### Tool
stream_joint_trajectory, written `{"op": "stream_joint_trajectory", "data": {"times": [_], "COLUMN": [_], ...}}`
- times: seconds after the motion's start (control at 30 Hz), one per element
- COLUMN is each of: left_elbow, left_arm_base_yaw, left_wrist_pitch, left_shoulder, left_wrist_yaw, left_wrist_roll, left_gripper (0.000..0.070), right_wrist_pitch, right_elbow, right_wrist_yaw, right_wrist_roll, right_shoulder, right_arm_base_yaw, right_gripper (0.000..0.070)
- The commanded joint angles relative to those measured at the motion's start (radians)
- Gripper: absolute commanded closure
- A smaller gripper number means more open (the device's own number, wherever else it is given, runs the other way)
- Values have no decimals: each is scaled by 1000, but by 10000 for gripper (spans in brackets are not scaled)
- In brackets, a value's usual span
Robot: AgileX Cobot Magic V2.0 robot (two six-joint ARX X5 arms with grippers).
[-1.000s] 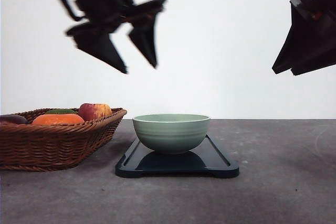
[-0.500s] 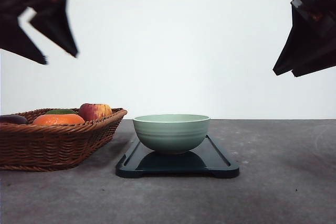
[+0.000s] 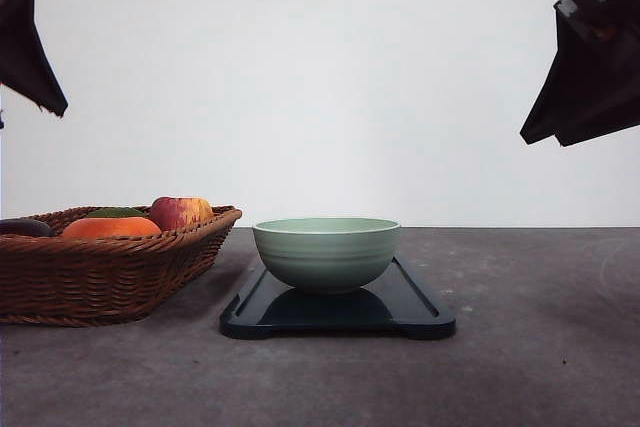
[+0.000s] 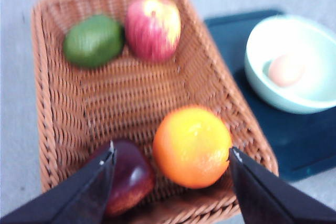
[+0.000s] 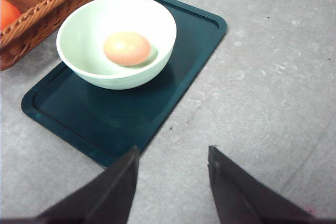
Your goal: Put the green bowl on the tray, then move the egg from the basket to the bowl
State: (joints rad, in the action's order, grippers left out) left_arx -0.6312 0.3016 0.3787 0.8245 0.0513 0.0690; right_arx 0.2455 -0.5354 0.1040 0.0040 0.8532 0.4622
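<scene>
Leftward went my left gripper (image 4: 170, 158), jaws wide and empty above the basket (image 4: 68, 108), while the egg (image 5: 127, 48) already lay in the green bowl (image 5: 94, 74) on the tray (image 5: 184, 40), so I judged only gentle retreat remained, right gripper (image 5: 173, 169) open too

Front low; wrists overhead (left perhaps blurred).
</scene>
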Motion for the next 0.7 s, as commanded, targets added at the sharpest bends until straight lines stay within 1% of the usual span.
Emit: {"op": "stream_joint_trajectory", "data": {"times": [0.0,0.03,0.07,0.1,0.13,0.2,0.27,0.67], "left_elbow": [-9,-9,-9,-9,-9,-9,-9,-9], "left_arm_base_yaw": [3,3,3,3,4,4,3,3], "left_wrist_pitch": [4,9,15,20,23,28,33,32], "left_shoulder": [7,7,7,7,7,7,7,7], "left_wrist_yaw": [2,2,3,4,7,10,10,10], "left_wrist_roll": [8,10,10,10,15,23,23,22], "left_gripper": [272,303,459,683,673,700,700,700], "right_wrist_pitch": [-7,-6,-4,-3,-11,-27,-29,-31], "right_elbow": [-5,-5,-5,-5,-5,-5,-5,-5], "right_wrist_yaw": [0,0,0,0,0,10,26,26], "right_wrist_roll": [-8,-8,-8,-8,-9,-8,-8,-9], "right_shoulder": [8,8,8,8,8,8,6,6], "right_arm_base_yaw": [5,5,5,5,5,5,7,7], "right_gripper": [440,443,536,678,673,685,685,685]}}
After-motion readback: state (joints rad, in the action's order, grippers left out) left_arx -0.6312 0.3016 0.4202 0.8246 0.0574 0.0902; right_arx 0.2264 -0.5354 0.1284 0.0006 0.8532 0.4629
